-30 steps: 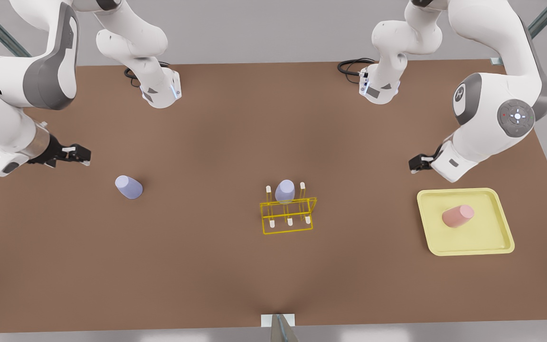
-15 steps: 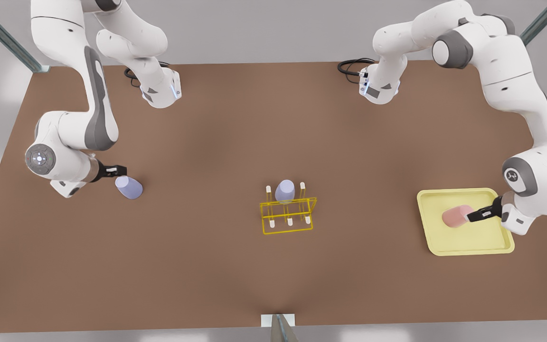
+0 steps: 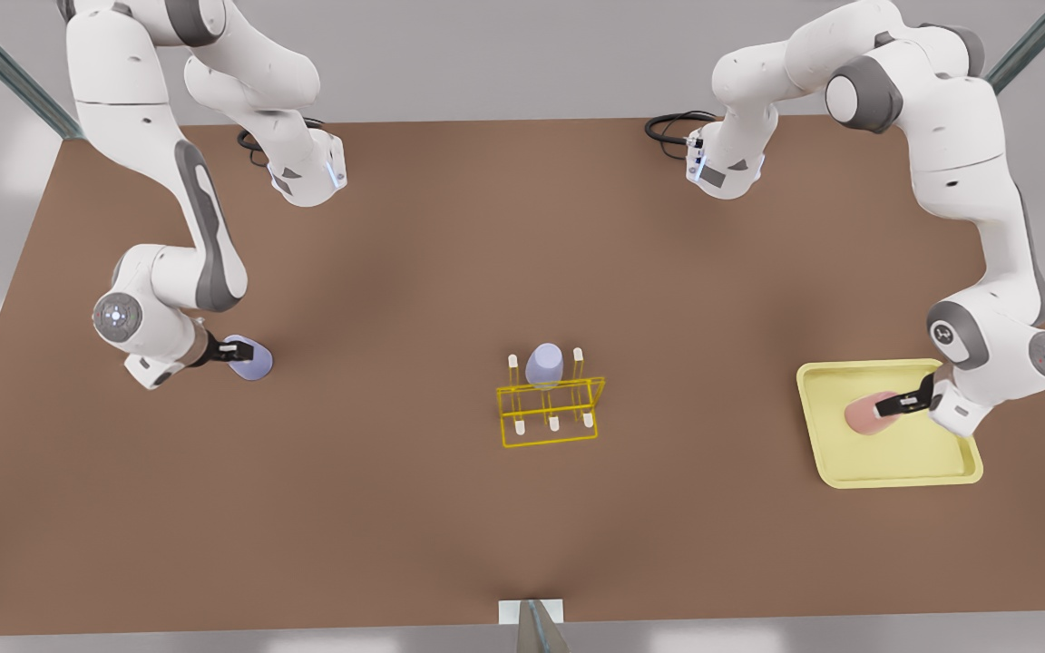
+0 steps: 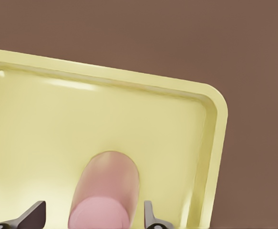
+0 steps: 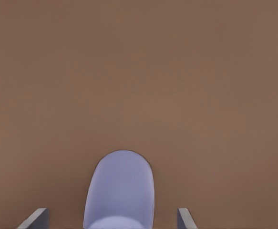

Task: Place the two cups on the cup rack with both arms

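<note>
Left gripper [image 3: 896, 405] is set over the pale-yellow tray [image 3: 903, 472], fingers spread wide either side of the pink cup [image 3: 865, 414], which stands upside down between them; nothing is gripped yet. Right gripper [image 3: 225, 352] is likewise spread around the lavender cup [image 3: 250, 361] on the brown table [image 3: 395, 508], not closed. The yellow cup rack [image 3: 548, 413], well apart from both, already carries a third lavender cup [image 3: 544, 365]. Cups are judged light, rigid and smooth; a grip across the tapered wall near the wider end is advised, as slip toward the narrow end is likely.
</note>
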